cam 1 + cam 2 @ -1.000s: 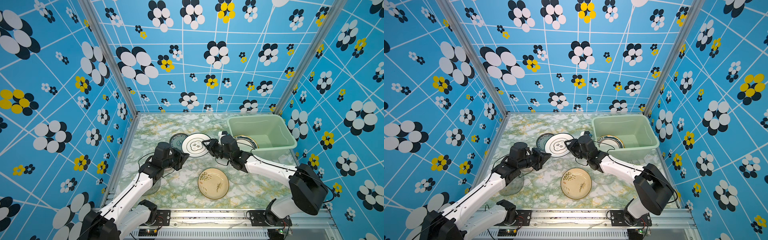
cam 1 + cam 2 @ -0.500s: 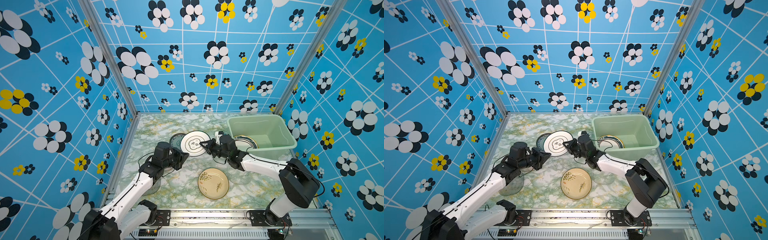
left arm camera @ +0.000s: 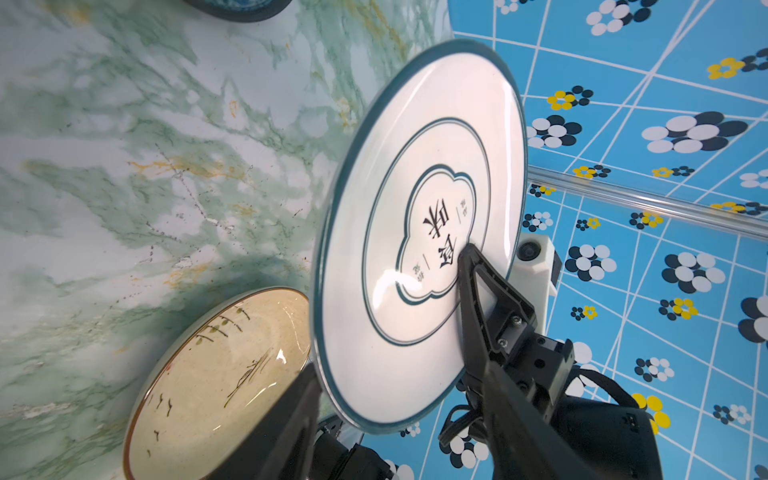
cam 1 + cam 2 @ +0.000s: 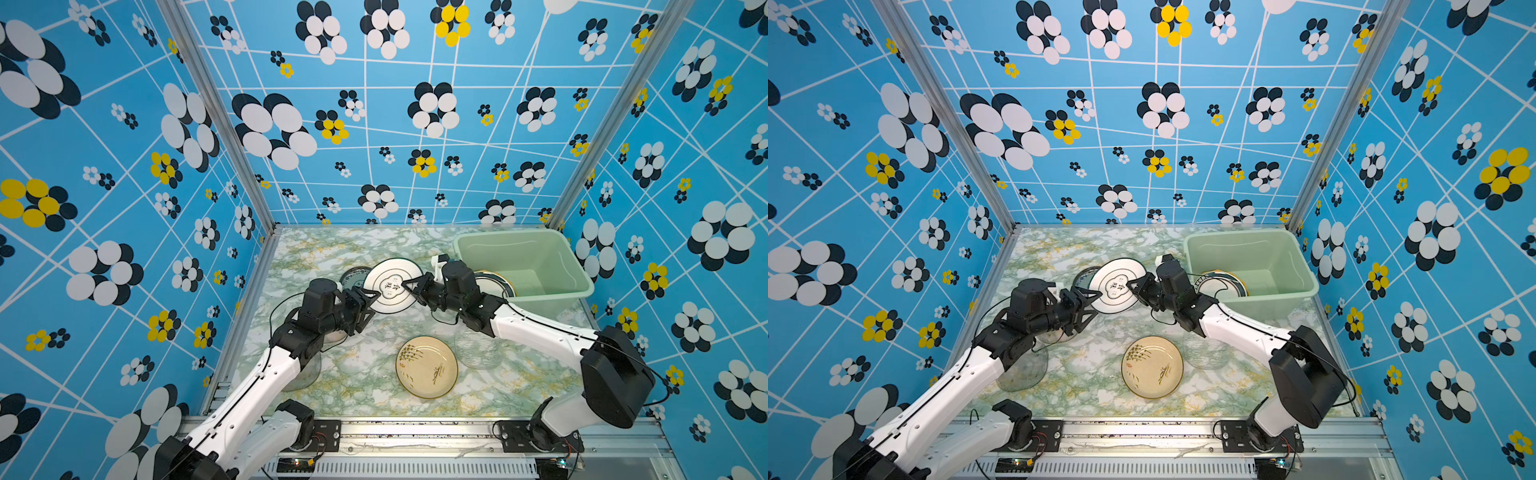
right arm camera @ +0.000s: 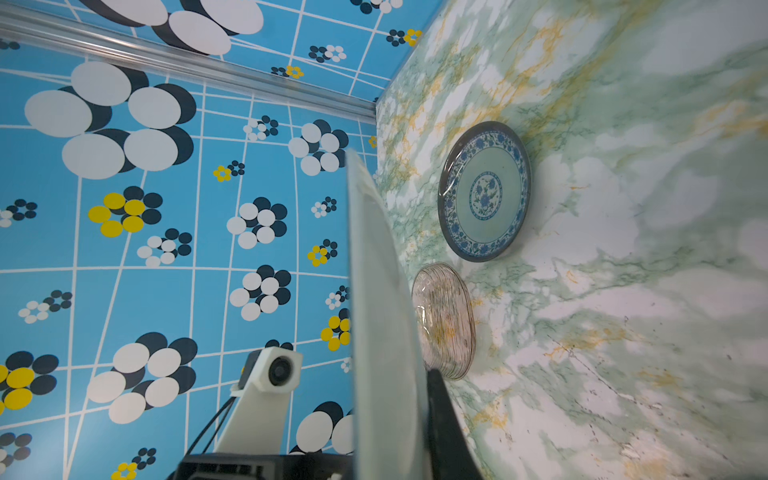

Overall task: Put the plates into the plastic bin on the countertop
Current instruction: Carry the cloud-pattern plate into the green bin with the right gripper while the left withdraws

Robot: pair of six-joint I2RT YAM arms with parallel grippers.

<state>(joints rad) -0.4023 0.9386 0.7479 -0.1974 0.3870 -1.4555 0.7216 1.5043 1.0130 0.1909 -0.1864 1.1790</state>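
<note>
L arm high over countertop (image 4: 361, 374), wrist rolled. L gripper (image 4: 368, 306) fingers apart, astride lower rim of white plate (image 4: 388, 291), no pinch seen. R arm reaches in from bin side. R gripper (image 4: 409, 286) clamped on plate's opp. edge, one finger (image 3: 471, 266) flat on lettered face.

Plate off counter, tilted steeply, between both finger sets. Glossy, dk green rim.

Behind R fingers: plastic bin (image 4: 511, 232), mint, translucent, gold-rimmed plate (image 4: 494, 284) inside. Past L fingertips: blue-patterned plate (image 5: 484, 191), flat. Below fingers: beige plate (image 4: 427, 366), plant drawing. Ribbed glass plate (image 5: 444, 320) nearby.
</note>
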